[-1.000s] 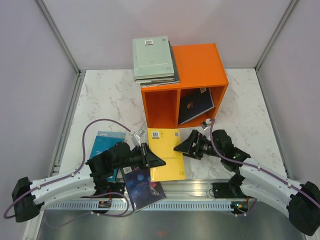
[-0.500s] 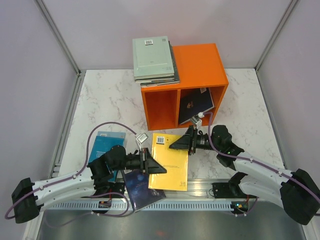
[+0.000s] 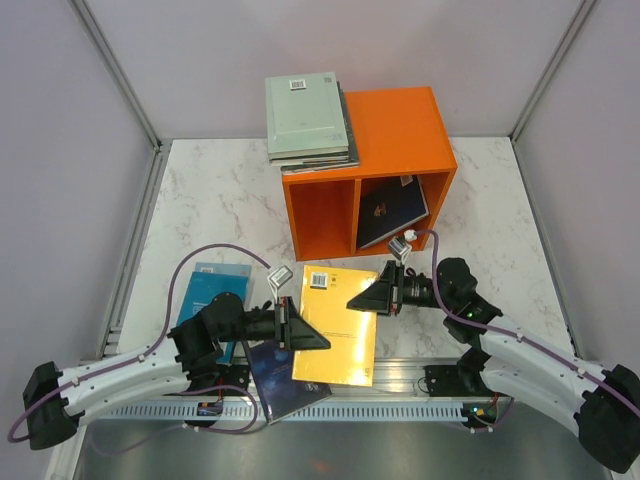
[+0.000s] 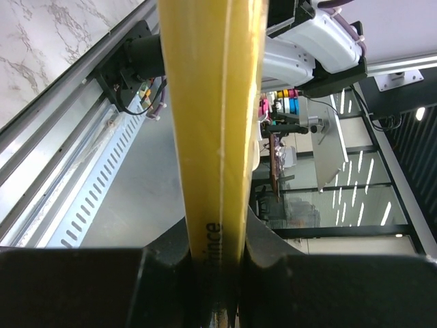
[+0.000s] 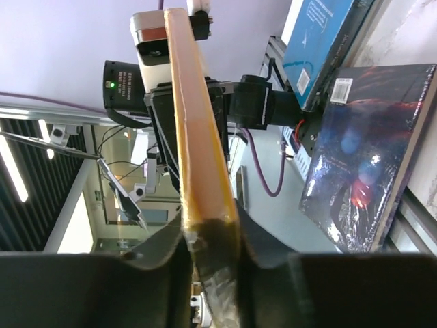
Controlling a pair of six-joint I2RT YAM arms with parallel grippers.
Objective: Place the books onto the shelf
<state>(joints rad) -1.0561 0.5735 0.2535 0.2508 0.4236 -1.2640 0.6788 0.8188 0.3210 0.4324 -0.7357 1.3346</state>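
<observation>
Gripping the yellow book by opposite edges with left hand and right hand clamped tight; risking buckling through uneven pulling.

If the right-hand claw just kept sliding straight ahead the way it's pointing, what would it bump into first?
Beyond the yellow book that the right gripper pinches, probably the left gripper, clamped on the book's opposite edge; depth is unclear.

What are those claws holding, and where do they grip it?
The yellow book: the left gripper clamps its left edge, and the right gripper pinches its right edge.
</observation>
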